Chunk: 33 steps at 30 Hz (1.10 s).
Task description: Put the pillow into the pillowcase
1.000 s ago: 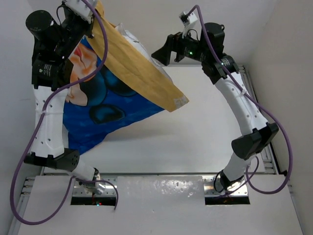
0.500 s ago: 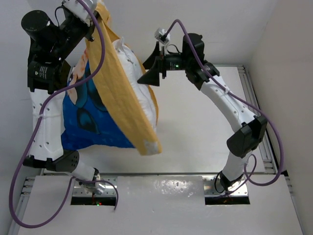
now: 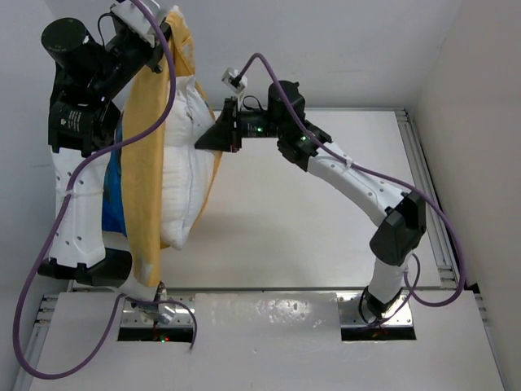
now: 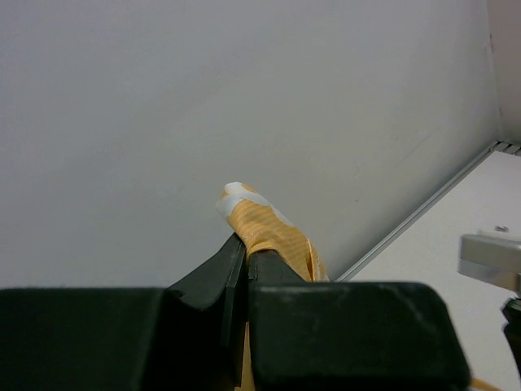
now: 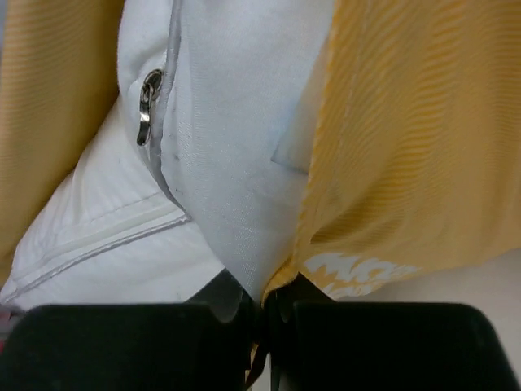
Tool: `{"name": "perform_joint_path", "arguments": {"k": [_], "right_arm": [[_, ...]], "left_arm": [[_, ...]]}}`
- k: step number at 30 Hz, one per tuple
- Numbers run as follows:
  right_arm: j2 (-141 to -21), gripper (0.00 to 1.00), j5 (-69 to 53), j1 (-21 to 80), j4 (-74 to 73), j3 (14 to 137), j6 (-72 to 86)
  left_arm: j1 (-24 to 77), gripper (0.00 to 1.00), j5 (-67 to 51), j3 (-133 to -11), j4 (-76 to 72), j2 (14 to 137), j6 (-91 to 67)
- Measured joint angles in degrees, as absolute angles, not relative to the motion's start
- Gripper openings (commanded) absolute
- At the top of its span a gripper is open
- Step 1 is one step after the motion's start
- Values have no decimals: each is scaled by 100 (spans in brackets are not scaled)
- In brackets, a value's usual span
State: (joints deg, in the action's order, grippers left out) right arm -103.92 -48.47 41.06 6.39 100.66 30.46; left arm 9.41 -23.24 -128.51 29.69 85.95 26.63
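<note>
pillow (image 3: 187,163): left part hidden inside pillowcase (image 3: 142,183) | pillowcase blue side: mostly behind orange side and left arm (image 3: 77,212)

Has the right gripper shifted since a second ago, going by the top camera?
Yes. The right gripper has moved left, away from the table's right-hand rail, and now meets the orange-yellow fabric pillowcase.

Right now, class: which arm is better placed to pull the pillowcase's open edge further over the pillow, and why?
Probably the right. The right gripper is shut on the pillowcase edge, right beside the exposed pillow. The left gripper pinches the case's top corner high up, holding everything aloft.
</note>
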Motion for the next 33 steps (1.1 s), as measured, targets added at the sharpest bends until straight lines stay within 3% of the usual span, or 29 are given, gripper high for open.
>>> {"name": "perform_joint_path", "arguments": {"k": [8, 13, 15, 21, 24, 26, 27, 30, 31, 32, 33], "right_arm": [[-10353, 0, -2611, 3153, 222, 10088, 3562], [-9463, 0, -567, 2825, -56, 9996, 2279], [-9006, 0, 242, 3148, -10, 10001, 1404], [-8187, 0, 1907, 5610, 794, 9719, -1745], [-8108, 0, 2556, 6066, 1175, 9271, -2602], [-8193, 0, 2812, 6062, 1122, 9017, -2694], [-8283, 0, 2902, 5994, 1033, 8847, -2644], [-8774, 0, 2773, 5780, 613, 8637, -2200], [-9035, 0, 2497, 5682, 467, 8648, -1883], [-9288, 0, 2231, 5607, 307, 8687, -1586], [-9590, 0, 1935, 5527, 113, 8788, -1192]], "left_arm": [[1087, 0, -2547, -12776, 2829, 8654, 2497], [1284, 0, -3197, -12757, 2593, 8696, 2408], [1282, 0, -3583, -12761, 2257, 8698, 2342], [1284, 0, -4427, -12790, 1739, 8696, 1940], [1278, 0, -4283, -12431, 1844, 8556, 2340], [1170, 12, -4032, -11762, 2018, 8315, 2724], [1103, 31, -3918, -11382, 2163, 8197, 2912], [725, 63, -3459, -10499, 2630, 8071, 3358], [541, 90, -3308, -10206, 2755, 8068, 3472], [381, 100, -3175, -9966, 2921, 8077, 3579], [187, 100, -3044, -9682, 3055, 8082, 3629]]}}
